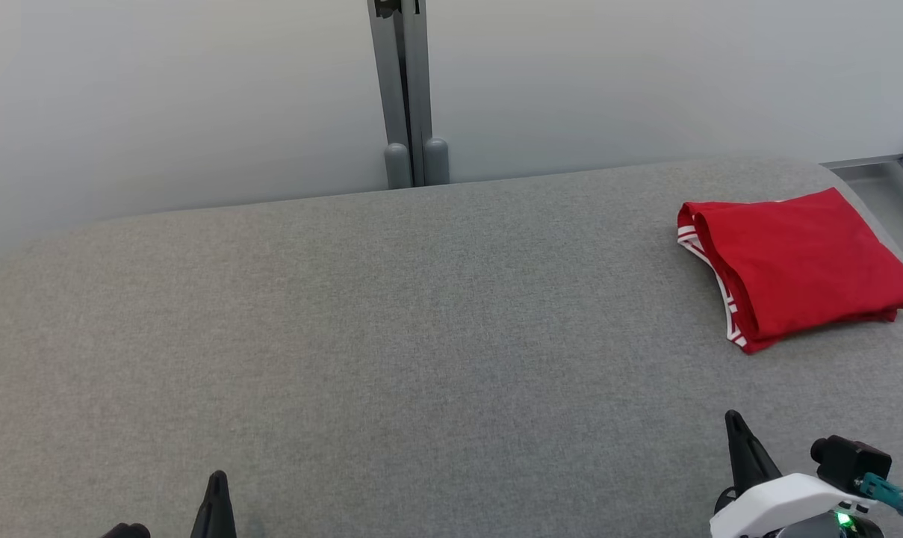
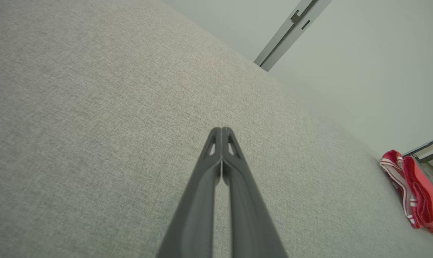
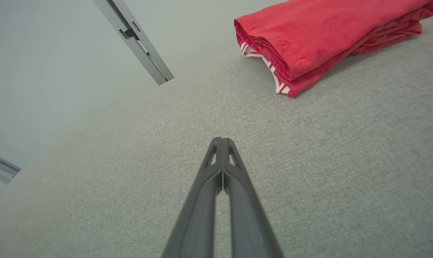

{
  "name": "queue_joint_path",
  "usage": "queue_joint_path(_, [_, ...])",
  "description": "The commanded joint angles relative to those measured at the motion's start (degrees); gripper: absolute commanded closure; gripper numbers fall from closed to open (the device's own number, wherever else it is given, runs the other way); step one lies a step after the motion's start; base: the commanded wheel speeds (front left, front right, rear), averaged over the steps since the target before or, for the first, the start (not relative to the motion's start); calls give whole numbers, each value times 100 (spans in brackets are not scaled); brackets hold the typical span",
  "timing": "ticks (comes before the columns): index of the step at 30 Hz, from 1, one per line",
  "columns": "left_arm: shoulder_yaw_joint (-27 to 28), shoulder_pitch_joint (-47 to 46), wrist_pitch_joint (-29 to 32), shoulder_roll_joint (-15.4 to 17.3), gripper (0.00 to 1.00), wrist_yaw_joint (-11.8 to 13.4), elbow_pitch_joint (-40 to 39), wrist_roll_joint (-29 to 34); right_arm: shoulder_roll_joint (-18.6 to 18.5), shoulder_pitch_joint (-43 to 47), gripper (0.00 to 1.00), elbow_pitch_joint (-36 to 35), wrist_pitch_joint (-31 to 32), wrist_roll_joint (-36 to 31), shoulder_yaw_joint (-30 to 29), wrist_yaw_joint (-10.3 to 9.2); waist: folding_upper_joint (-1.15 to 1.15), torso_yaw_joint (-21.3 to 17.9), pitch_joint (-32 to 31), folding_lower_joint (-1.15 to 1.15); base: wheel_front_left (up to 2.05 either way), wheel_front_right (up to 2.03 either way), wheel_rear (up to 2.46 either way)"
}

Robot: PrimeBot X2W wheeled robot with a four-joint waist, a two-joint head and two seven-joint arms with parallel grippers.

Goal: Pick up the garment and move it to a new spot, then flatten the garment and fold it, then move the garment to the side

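**Folded red garment** (image 1: 798,265) lying flat at the far right of the grey fabric surface (image 1: 391,314), near that surface's right edge and close to its back edge. The garment forms a compact, roughly rectangular stack of several layers. Its white-striped trim (image 1: 689,239) shows along the left-hand folded edge, facing the middle of the surface. In the right wrist view the layers are seen end-on, the top layer wrapping smoothly over those beneath. Nothing touches the garment.

**Right gripper** (image 1: 733,418) at the lower right of the head view, nearer the robot than the garment and well apart from it. Its jaws are together, the two dark tips meeting with nothing between them. Behind it sit a white wrist housing (image 1: 783,501), a black wrist camera (image 1: 847,457) and a lit green light (image 1: 843,518).

**Left gripper** (image 1: 217,486) at the lower left, far from the garment, over bare fabric. Its jaws are likewise pressed together and empty.

**Background.** A pale wall (image 1: 160,97) rises behind the surface, divided by a grey upright post (image 1: 406,82) with two rounded caps (image 1: 416,163) at its foot.
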Motion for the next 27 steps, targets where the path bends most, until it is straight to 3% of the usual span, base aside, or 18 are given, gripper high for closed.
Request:
queue_joint_path(1, [52, -202, 45, 13, 100, -26, -104, -192, -26, -173, 100, -127, 53, 240, -35, -1, 0, 1, 5, 0, 0, 0, 0])
queue_joint_path(27, [329, -605, 587, 21, 100, -95, -213, -1948, -42, -321, 100, -349, 601, 2327, -221, -3, 0, 13, 95, 0, 0, 0, 0])
